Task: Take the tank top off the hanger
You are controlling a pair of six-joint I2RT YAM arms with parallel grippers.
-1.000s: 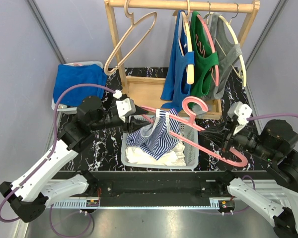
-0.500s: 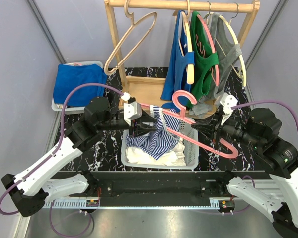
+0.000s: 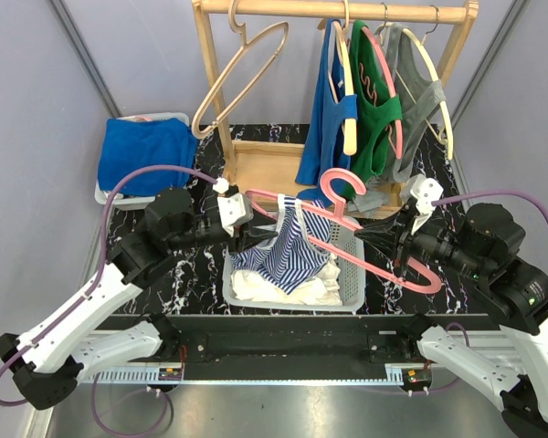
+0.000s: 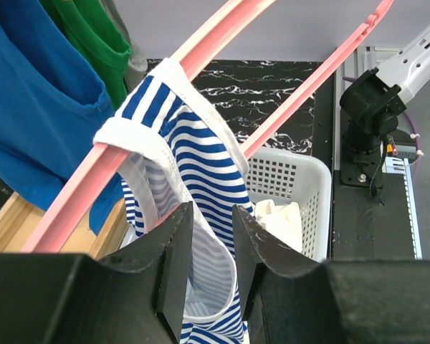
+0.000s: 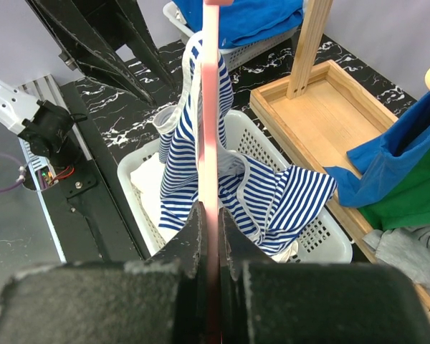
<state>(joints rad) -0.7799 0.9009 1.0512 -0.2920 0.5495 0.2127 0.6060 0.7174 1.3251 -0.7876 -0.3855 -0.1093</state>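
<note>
The striped tank top [image 4: 193, 165] hangs by a strap from the pink hanger [image 5: 211, 107], trailing into the white basket [image 4: 290, 175]. The right gripper [image 5: 211, 222] is clamped on the hanger; the left gripper [image 4: 213, 215] has its jaws part open just short of the striped fabric

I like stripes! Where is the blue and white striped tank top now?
In the top view, the blue-and-white striped tank top hangs mid-table from the pink plastic hanger, drooping into the white plastic basket below.
</note>
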